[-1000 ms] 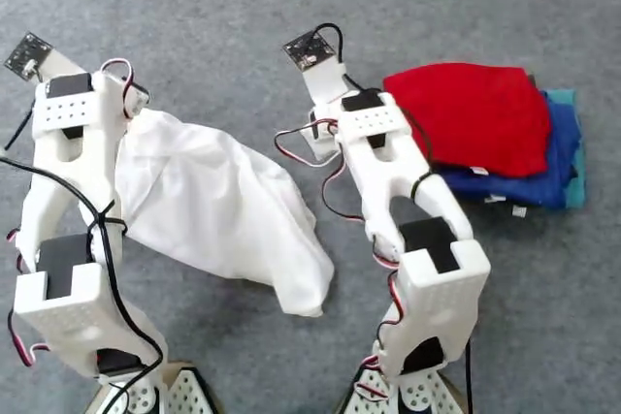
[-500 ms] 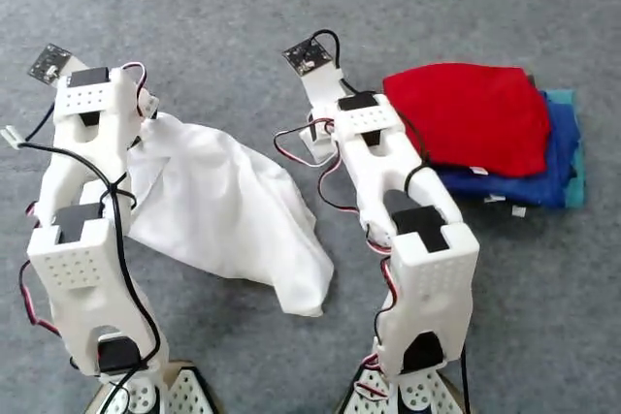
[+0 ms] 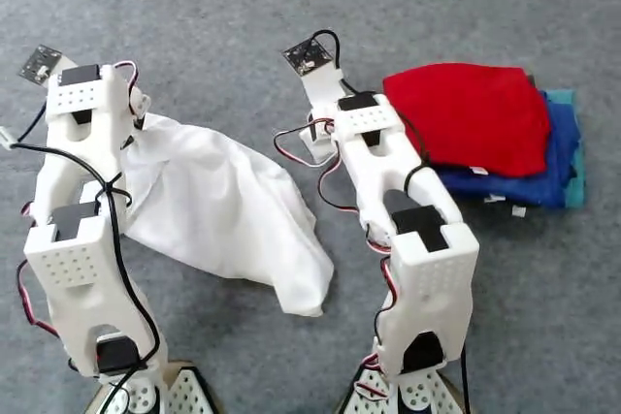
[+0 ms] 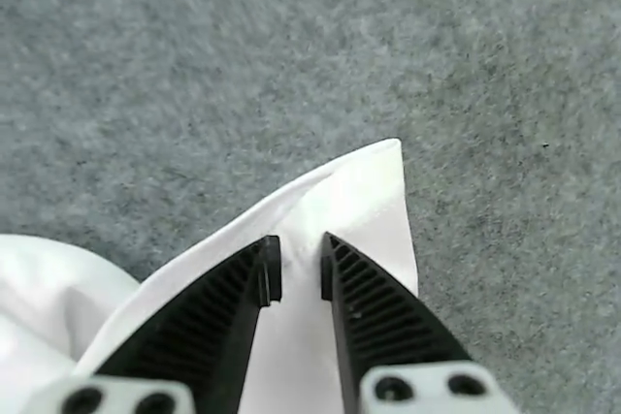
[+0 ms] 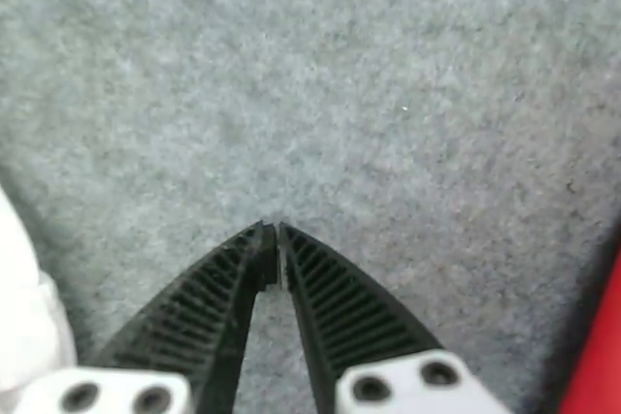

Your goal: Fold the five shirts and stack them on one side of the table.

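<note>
Table (image 3: 194, 36): one, covered in grey carpet. There is a broad bare strip along its far edge, more bare carpet at the near right corner, and a bare patch at the near edge between the two arm bases.

Arms: two, white, side by side.

Left gripper (image 4: 299, 267): jaws drawn in to a narrow slit on a corner of the white shirt, with a ridge of cloth running up into the gap. It sits over the far left part of the table.

Right gripper (image 5: 272, 239): tips touching, holding nothing, low over bare carpet. It sits between the loose shirt and the stack.

White shirt (image 3: 223, 210): one, unfolded and rumpled. It trails from the left gripper toward the table's middle, and its loose end lies just left of the right arm.

Stack: one, at the right side, close to the right edge.
- Red shirt (image 3: 471, 118): one, folded, on top.
- Blue shirt (image 3: 553, 176): one, under the red, jutting out at the near and right sides.
- Teal layer (image 3: 568, 97): one, a thin margin at the bottom.

I cannot tell whether anything more lies inside the stack.
</note>
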### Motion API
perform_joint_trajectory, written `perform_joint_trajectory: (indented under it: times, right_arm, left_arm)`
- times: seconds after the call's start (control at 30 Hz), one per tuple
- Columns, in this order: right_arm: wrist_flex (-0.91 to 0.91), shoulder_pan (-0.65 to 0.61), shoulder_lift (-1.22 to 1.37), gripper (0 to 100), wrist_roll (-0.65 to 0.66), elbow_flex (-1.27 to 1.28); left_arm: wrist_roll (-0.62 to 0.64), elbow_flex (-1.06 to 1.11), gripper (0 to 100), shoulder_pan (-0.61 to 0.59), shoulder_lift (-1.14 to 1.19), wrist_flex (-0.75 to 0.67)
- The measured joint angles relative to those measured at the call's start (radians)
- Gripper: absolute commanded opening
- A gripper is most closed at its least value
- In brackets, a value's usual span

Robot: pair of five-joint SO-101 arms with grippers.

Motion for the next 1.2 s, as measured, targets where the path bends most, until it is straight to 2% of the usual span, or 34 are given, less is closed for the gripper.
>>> perform_joint_trajectory:
  times: [0.47, 0.77, 1.2]
  right_arm:
    - [0.0, 0.0, 0.0, 1.8, 0.0, 0.0]
    - [0.0, 0.0, 0.0, 1.8, 0.0, 0.0]
    - [0.0, 0.0, 0.0, 1.8, 0.0, 0.0]
  left_arm:
    - [-0.038, 0.0, 10, 0.011, 0.0, 0.002]
    - [-0.046, -0.029, 13, 0.011, 0.0, 0.094]
    - [-0.048, -0.029, 14, 0.011, 0.005, 0.104]
